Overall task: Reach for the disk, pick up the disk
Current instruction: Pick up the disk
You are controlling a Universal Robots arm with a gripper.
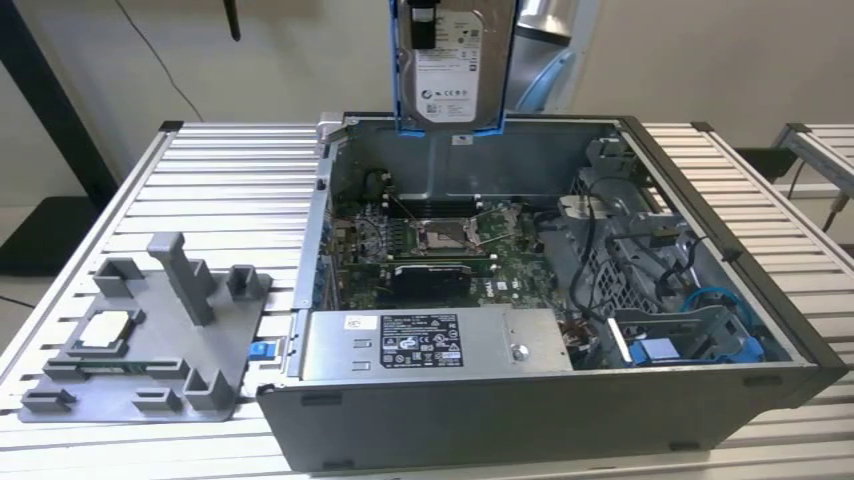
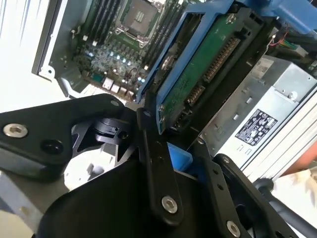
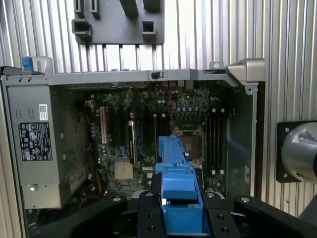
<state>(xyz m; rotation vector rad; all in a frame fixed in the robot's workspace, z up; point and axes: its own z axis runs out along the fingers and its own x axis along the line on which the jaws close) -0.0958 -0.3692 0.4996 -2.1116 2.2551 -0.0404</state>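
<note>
The disk [image 1: 451, 70] hangs upright in the air above the back wall of the open computer case [image 1: 400, 420], its white label facing the exterior camera and blue rails down both sides. In the second wrist view the disk [image 2: 208, 64] shows its green circuit board and blue frame, and my gripper [image 2: 181, 158] is shut on its blue end, one black finger [image 2: 157, 168] on each side. In the first wrist view the blue rail [image 3: 178, 183] stands edge-on between my black fingers [image 3: 148, 213], above the motherboard.
Inside the case lie the motherboard [image 1: 427, 240], a large silver box with a black label [image 1: 427, 342] and blue cables [image 1: 707, 330]. A grey fixture plate [image 1: 147, 340] with posts and a small silver chip [image 1: 104, 328] sits on the slatted table [image 1: 214, 180] at the exterior view's left.
</note>
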